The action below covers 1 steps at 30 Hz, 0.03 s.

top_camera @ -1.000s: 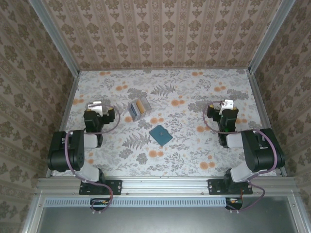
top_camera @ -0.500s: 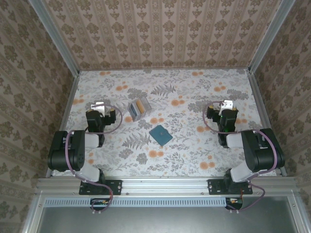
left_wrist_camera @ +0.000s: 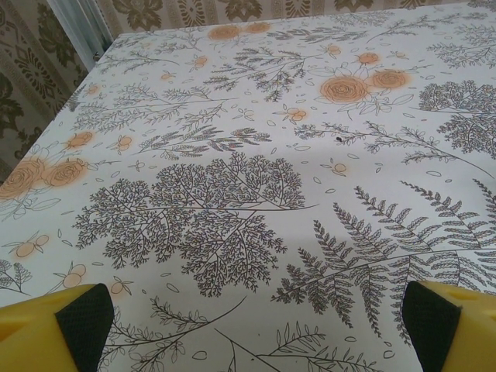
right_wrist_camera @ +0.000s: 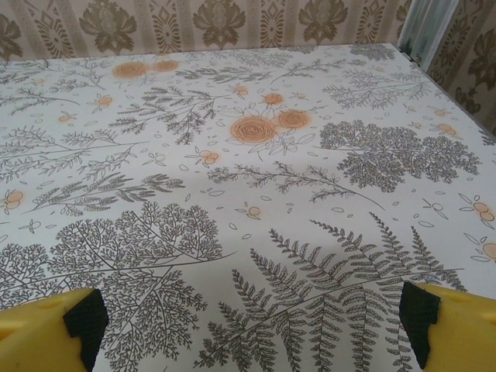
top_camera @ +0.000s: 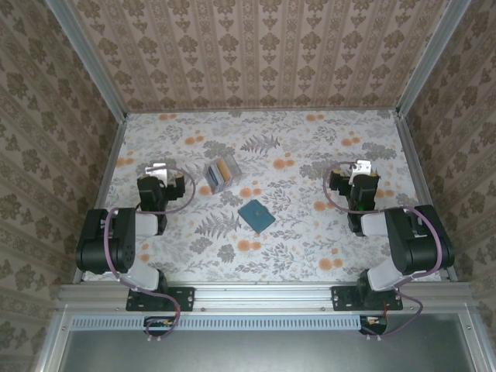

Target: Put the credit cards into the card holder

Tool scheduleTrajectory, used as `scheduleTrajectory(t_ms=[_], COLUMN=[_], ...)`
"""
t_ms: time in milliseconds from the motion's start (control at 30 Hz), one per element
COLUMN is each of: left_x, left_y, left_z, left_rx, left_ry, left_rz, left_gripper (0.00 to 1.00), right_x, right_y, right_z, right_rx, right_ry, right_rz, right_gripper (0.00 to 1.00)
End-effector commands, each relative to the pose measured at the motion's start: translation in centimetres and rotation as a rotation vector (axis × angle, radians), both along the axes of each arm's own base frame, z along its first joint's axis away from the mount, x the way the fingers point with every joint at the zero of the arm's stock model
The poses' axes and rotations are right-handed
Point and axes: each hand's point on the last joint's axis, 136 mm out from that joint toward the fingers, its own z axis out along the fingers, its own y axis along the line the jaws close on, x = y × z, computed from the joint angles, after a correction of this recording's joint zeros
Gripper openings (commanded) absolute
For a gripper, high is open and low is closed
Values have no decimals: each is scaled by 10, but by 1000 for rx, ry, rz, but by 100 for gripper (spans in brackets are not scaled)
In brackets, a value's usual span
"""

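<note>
Both pincers stand wide open and empty over the floral tablecloth. The left gripper is the nearer one. The card holder lies to its right, about level with its fingertips. From the right gripper the holder is well apart, off to its left. The holder sits skewed to the table edges, a clear greyish stand. A yellow-orange card and a blue card show inside it, seemingly upright in the slots, so the task looks about done. A dark teal wallet lies flat, nearer the bases, between the arms.
</note>
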Motion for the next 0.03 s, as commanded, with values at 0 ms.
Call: scheduleTrajectory(t_ms=[0], left_x=[6], left_y=[2], left_z=[11], left_rx=[18], left_ry=[-31], left_rz=[1], left_gripper=[100], right_x=[6], right_y=[5], right_z=[10], right_rx=[19], right_ry=[-30], right_rz=[19], right_gripper=[100])
